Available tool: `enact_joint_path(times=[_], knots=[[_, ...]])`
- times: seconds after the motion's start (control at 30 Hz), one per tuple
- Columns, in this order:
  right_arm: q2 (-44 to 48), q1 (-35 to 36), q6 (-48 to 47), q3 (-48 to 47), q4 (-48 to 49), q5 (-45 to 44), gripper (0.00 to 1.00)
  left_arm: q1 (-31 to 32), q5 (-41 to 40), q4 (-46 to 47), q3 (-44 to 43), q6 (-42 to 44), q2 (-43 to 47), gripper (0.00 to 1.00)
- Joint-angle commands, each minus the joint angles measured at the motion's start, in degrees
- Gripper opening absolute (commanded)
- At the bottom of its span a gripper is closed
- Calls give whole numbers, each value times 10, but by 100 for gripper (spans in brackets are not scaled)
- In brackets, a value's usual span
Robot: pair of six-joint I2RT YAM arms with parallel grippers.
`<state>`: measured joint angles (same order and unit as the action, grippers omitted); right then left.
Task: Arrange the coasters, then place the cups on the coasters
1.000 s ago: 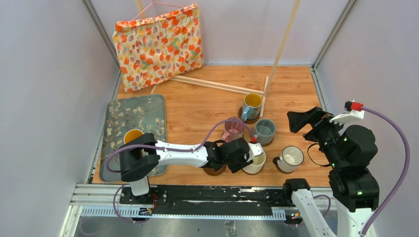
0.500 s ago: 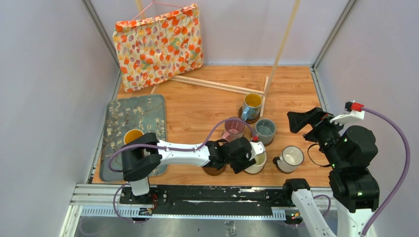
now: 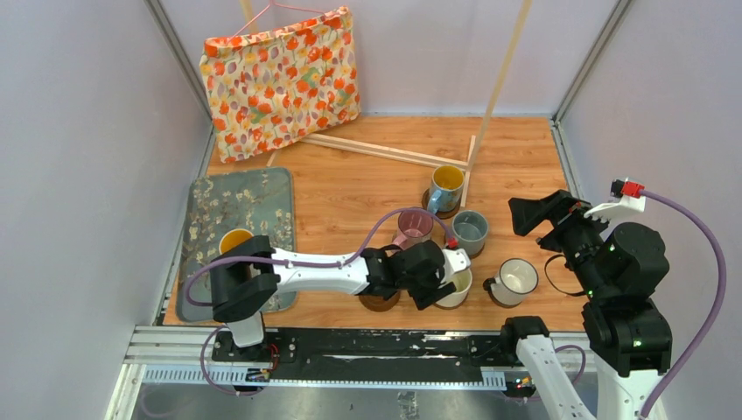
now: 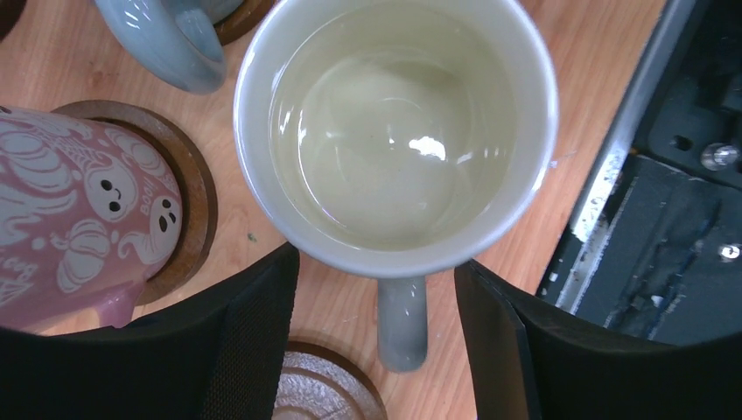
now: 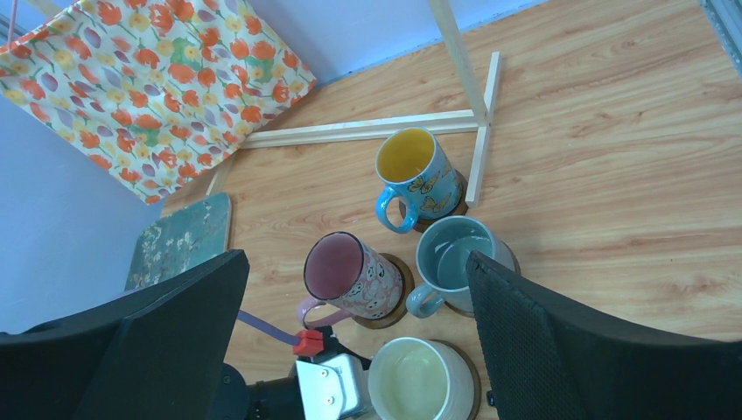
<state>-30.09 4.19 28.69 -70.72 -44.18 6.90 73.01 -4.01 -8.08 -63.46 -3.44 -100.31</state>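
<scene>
The left claw stands released. Its fingers flank the handle of the cream mug with a strip of table showing on either side, so nothing is gripped. I read this as a set-down: the mug sits upright just ahead of the fingertips, with its handle pointing back between them, as a handle grip would leave it. In the right wrist view a sliver of coaster shows under the mug's edge, so it probably rests on one, though the left wrist view hides the base.

A bare coaster lies just behind the handle, toward the wrist — likely reserved for a mug not yet brought. Beside one finger stands the pink mug on its own disc, and ahead of that finger is the grey-blue mug. The right claw hangs wide open and empty, well back from the group, presumably to keep clear.

The cream mug is glossy and empty — pale inside with a faint greenish cast, a thick rounded rim, and light glinting off its floor. The handle is a plain loop seen edge-on.
</scene>
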Motion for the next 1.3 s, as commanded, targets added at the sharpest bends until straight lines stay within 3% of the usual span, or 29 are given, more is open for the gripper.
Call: enact_joint_path(times=[0.0, 0.4, 0.7, 0.93, 1.27], knots=[[5, 8, 0, 8, -4, 1, 100, 5, 27, -8, 0, 0, 50, 72], [7, 9, 2, 16, -4, 1, 100, 4, 19, -32, 31, -39, 162, 85], [5, 8, 1, 22, -4, 5, 100, -21, -131, -81, 46, -117, 255, 96], [3, 8, -2, 28, -2, 7, 100, -88, -300, -209, 35, -244, 286, 96], [-1, 8, -15, 35, 2, 12, 100, -206, -379, -303, 69, -344, 337, 97]])
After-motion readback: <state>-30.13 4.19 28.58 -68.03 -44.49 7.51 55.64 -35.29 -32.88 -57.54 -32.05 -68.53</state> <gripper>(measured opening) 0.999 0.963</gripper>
